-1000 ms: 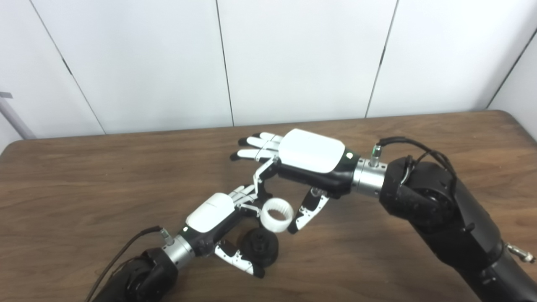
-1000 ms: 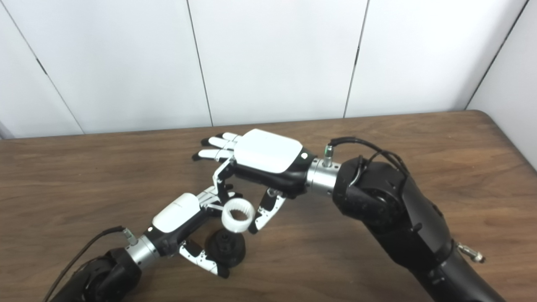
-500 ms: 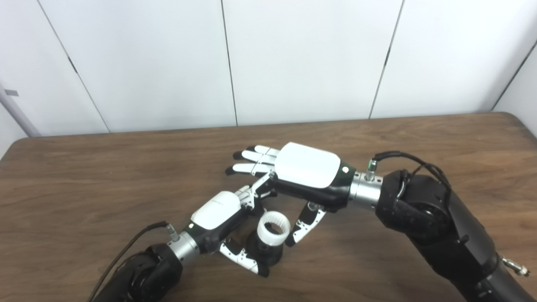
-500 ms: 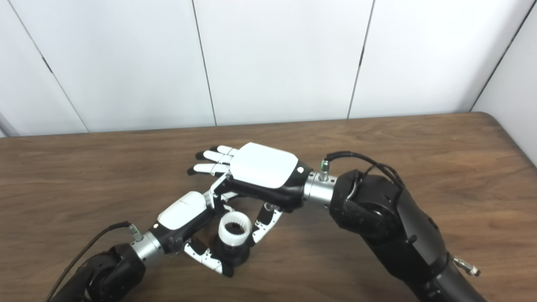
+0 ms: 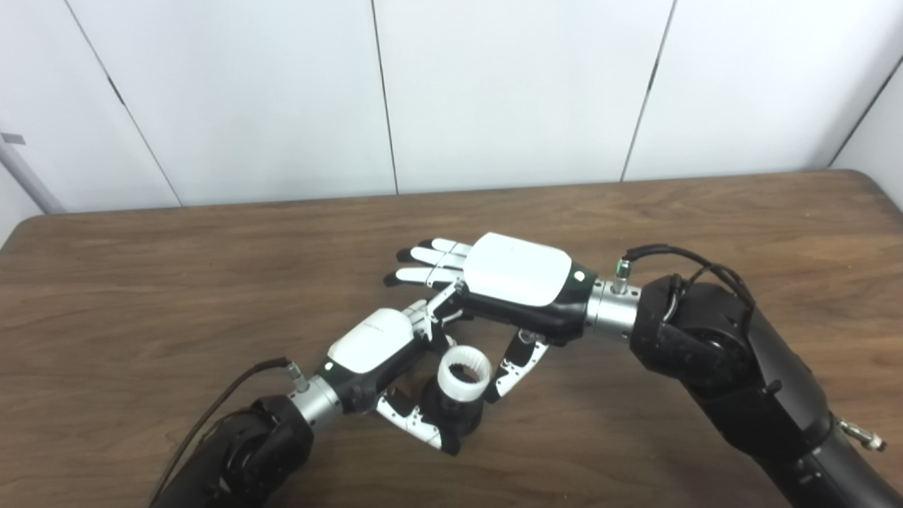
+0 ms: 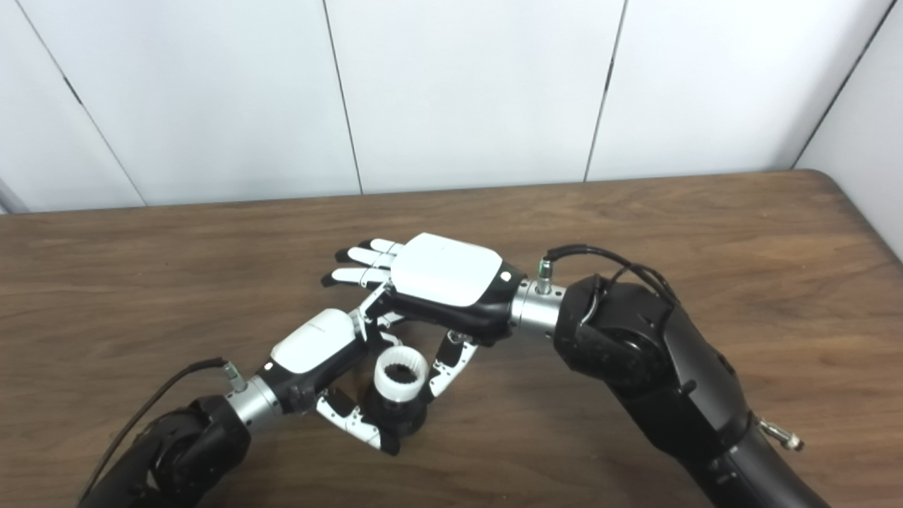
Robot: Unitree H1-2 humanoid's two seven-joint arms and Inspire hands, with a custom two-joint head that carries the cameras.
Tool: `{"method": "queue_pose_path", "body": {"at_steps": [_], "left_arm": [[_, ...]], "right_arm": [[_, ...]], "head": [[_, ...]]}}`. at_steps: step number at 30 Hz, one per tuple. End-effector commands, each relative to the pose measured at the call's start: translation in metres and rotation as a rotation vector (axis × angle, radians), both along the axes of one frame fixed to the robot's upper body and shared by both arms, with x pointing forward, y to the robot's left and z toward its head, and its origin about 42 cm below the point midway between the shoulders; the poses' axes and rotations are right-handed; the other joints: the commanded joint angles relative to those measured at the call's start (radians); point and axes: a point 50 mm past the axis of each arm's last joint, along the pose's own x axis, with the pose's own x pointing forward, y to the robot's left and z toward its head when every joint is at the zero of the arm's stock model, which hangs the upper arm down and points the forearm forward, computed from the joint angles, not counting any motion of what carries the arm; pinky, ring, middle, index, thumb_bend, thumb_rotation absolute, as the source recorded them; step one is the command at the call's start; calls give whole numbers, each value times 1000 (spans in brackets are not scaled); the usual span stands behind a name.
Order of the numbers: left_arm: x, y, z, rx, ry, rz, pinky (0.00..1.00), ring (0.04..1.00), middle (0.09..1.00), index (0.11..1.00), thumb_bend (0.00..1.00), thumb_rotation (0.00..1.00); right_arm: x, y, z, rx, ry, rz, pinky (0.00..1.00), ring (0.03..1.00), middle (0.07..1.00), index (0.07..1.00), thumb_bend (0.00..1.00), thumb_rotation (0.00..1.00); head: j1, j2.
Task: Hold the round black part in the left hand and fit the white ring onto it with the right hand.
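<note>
My left hand (image 5: 370,347) is shut on the round black part (image 5: 460,418), which stands on the wooden table (image 5: 141,282) with the thumb in front and the fingers behind. The white ring (image 5: 463,368), toothed inside, sits upright on top of the black part. My right hand (image 5: 518,271) hovers just above and behind it, palm down. Its thumb and forefinger pinch the ring from the right and from behind, while its other fingers stretch out flat to the left. In the right eye view the ring (image 6: 401,372) covers the top of the black part (image 6: 403,422).
White wall panels (image 5: 494,92) rise behind the table's far edge. The table's rounded right corner (image 5: 864,183) lies at the far right. A cable (image 5: 219,402) runs along my left forearm.
The right hand has lowered the white ring from above the black part down onto its top. The left hand still grips the black part. The camera view has shifted slightly.
</note>
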Motion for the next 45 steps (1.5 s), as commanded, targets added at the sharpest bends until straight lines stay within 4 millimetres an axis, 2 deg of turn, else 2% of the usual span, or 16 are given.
{"method": "queue_pose_path", "body": {"at_steps": [1, 26, 31, 45], "left_arm": [[-3, -6, 8, 0, -14, -30, 1000, 1000, 944, 482, 525, 65], [1, -7, 22, -14, -30, -50, 1000, 1000, 965, 483, 524, 64], [2, -7, 25, -12, -30, -46, 1000, 1000, 965, 483, 524, 64], [2, 1, 17, 42, -35, -41, 1000, 1000, 926, 481, 525, 63]], "right_arm": [[3, 1, 13, 33, -49, 27, 1000, 1000, 953, 485, 522, 147], [-3, 4, 6, 51, -13, 41, 1000, 1000, 932, 484, 523, 147], [-4, 2, 7, 47, -14, 43, 1000, 1000, 934, 484, 523, 146], [-6, -2, 14, 64, 5, 45, 1000, 1000, 930, 484, 523, 145]], "head": [[6, 4], [6, 37], [8, 54], [-7, 82]]}}
